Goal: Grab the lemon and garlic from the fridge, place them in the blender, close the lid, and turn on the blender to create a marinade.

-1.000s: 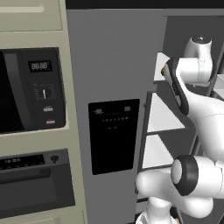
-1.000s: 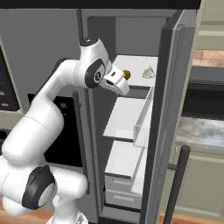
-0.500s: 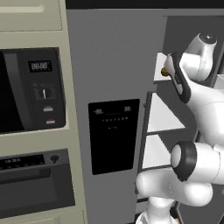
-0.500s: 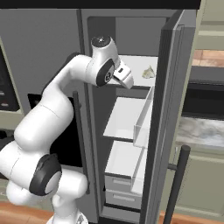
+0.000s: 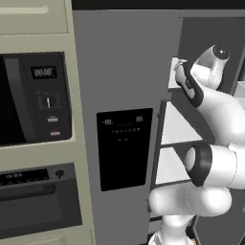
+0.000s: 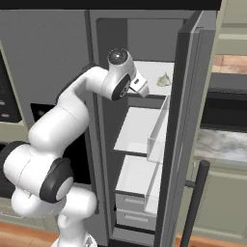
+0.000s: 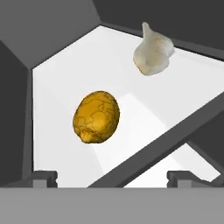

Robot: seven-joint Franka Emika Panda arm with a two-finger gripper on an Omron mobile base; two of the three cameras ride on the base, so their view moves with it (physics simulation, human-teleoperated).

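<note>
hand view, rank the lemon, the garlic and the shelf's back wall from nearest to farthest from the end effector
1. Lemon: on the white fridge shelf, just ahead of the end effector, a little left of centre.
2. Garlic: farther back on the same shelf, toward the upper right.
3. Back wall: dark grey, behind the garlic at the top.

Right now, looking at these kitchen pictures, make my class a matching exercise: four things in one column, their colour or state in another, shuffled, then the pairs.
Things:
1. lemon
2. garlic
3. fridge
4. gripper

Descriptions:
A. door swung open
B. pale off-white, on the top shelf
C. open, pointed at the shelf
D. yellow-orange, on the top shelf

Pairs: 1-D, 2-B, 3-A, 4-C
</note>
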